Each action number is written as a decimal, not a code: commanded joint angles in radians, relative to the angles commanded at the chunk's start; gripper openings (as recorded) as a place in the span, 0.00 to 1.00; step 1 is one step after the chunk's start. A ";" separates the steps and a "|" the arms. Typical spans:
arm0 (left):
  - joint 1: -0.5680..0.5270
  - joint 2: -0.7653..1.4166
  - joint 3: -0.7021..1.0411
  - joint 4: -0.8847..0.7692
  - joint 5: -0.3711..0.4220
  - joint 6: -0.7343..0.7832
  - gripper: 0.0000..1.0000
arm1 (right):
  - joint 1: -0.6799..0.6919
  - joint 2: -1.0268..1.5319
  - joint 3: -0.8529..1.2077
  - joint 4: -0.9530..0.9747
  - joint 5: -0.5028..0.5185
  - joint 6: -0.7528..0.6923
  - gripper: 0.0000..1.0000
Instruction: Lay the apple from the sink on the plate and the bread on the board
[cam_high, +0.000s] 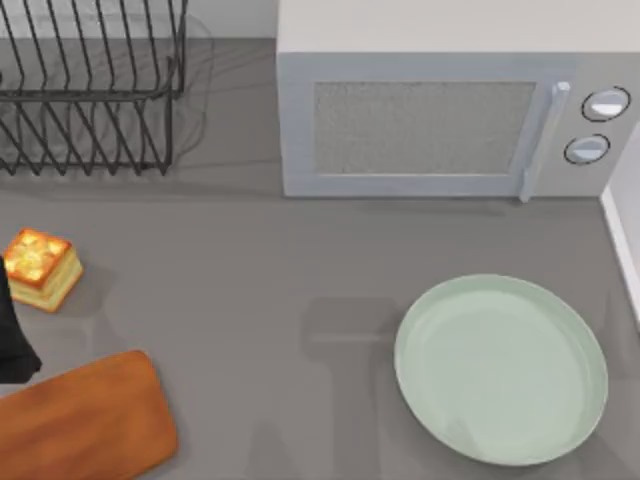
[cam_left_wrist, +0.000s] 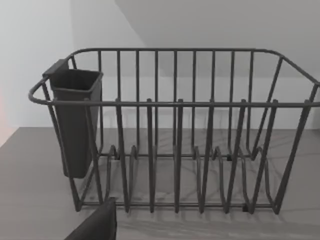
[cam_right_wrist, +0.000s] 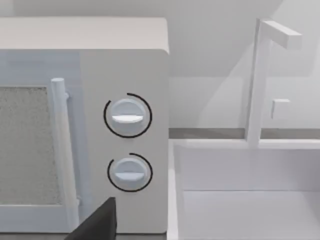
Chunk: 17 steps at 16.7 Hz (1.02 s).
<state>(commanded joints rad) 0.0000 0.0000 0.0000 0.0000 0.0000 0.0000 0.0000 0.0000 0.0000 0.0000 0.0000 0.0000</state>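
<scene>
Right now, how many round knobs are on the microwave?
2. Both round white knobs sit at the right end of the pale grey box microwave, beside its door handle: one higher, one right below it.

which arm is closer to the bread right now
Left. The left arm shows as a dark shape at the top view's left edge, just below the bread and beside the board. The right wrist view faces the microwave and sink, far across the table.

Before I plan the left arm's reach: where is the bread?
In the top view the bread sits on the grey table at its far left edge, below the wire dish rack and just above the board, apart from it.
</scene>
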 joint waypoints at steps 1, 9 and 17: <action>0.000 0.000 0.000 0.000 0.000 0.000 1.00 | 0.000 0.000 0.000 0.000 0.000 0.000 1.00; 0.000 0.000 0.000 0.000 0.000 0.000 1.00 | -0.049 0.294 0.236 -0.174 0.000 -0.046 1.00; 0.000 0.000 0.000 0.000 0.000 0.000 1.00 | -0.159 1.083 0.767 -0.563 0.001 -0.150 1.00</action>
<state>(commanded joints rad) 0.0000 0.0000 0.0000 0.0000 0.0000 0.0000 -0.1588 1.0828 0.7671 -0.5631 0.0006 -0.1498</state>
